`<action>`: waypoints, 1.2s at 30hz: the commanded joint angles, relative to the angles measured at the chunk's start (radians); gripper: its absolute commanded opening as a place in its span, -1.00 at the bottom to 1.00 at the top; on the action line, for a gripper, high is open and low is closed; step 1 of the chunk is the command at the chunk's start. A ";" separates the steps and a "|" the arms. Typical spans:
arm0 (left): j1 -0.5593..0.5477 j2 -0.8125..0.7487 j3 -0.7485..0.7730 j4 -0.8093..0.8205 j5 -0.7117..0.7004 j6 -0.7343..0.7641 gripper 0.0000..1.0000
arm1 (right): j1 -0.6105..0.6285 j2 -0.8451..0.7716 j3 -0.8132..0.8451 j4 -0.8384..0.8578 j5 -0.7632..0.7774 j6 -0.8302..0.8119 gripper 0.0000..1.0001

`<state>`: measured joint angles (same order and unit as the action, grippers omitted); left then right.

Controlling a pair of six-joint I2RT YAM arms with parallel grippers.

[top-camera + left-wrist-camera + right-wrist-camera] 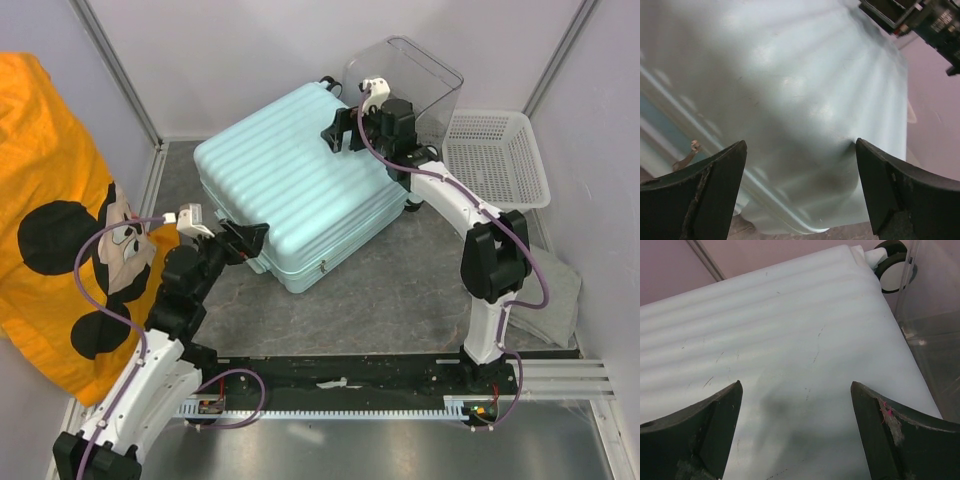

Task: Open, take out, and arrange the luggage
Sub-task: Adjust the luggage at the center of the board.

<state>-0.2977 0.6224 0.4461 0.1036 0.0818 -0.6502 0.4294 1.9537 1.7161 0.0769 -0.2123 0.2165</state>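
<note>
On the grey table (400,290), seen from above, we see the mint suitcase (290,185) lying flat and shut in the middle. Its ribbed top faces up. A clear plastic box (430,85) stands just behind its far right corner. A white mesh basket (495,160) sits beside that box on the right. An orange cloth with a cartoon mouse (60,200) hangs on the left side. The left claw (245,240) is at the near left corner of the suitcase. The right claw (345,125) is over the far right part of the top.

From the left wrist, we look along the pale shell of the suitcase (790,75). The left claw (800,145) is spread wide and holds nothing. Its two dark fingers (710,190) stand on each side of the rounded corner. One fingertip looks very close to the shell, but we cannot tell if it touches. A small zipper pull (690,152) pokes out low on the left. A bit of the other arm (920,20) shows at the top right.

From the right wrist, we look down on the ribbed top of the suitcase (790,315). It has little scratches. The right claw (795,385) is spread wide too, with nothing in it. A black and white wheel (895,270) shows at the far corner. The clear plastic box (935,340) is just beside the suitcase edge.
</note>
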 commanded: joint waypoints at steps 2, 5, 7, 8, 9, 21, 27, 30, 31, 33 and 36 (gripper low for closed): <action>-0.003 -0.081 -0.039 -0.286 -0.313 -0.017 0.86 | 0.008 -0.059 -0.081 -0.016 -0.108 0.023 0.94; -0.003 -0.110 -0.090 -0.280 -0.353 -0.025 0.65 | 0.009 -0.078 -0.099 0.003 -0.133 0.029 0.94; -0.001 -0.099 -0.102 -0.280 -0.366 -0.002 0.61 | 0.009 -0.082 -0.110 0.012 -0.145 0.032 0.94; -0.003 -0.095 -0.116 -0.266 -0.373 0.012 0.49 | 0.009 -0.091 -0.116 0.024 -0.151 0.035 0.93; -0.003 -0.081 -0.119 -0.243 -0.382 0.026 0.41 | 0.008 -0.096 -0.128 0.032 -0.160 0.038 0.93; -0.004 0.105 -0.132 0.047 -0.370 0.256 0.33 | 0.009 -0.133 -0.208 0.089 -0.197 0.058 0.93; -0.004 0.200 -0.130 0.175 -0.353 0.339 0.23 | 0.009 -0.127 -0.222 0.100 -0.223 0.070 0.93; -0.004 0.244 -0.122 0.197 -0.364 0.357 0.19 | 0.009 -0.127 -0.233 0.100 -0.225 0.067 0.93; -0.004 0.255 -0.121 0.202 -0.375 0.359 0.18 | 0.009 -0.127 -0.233 0.100 -0.226 0.067 0.93; -0.004 0.264 -0.118 0.209 -0.390 0.354 0.18 | 0.008 -0.127 -0.239 0.096 -0.231 0.067 0.93; -0.003 0.273 -0.118 0.234 -0.383 0.359 0.15 | 0.009 -0.131 -0.256 0.100 -0.233 0.070 0.93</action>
<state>-0.3023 0.8856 0.3126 0.2333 -0.2646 -0.3443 0.4347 1.8439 1.5089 0.2325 -0.4133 0.2661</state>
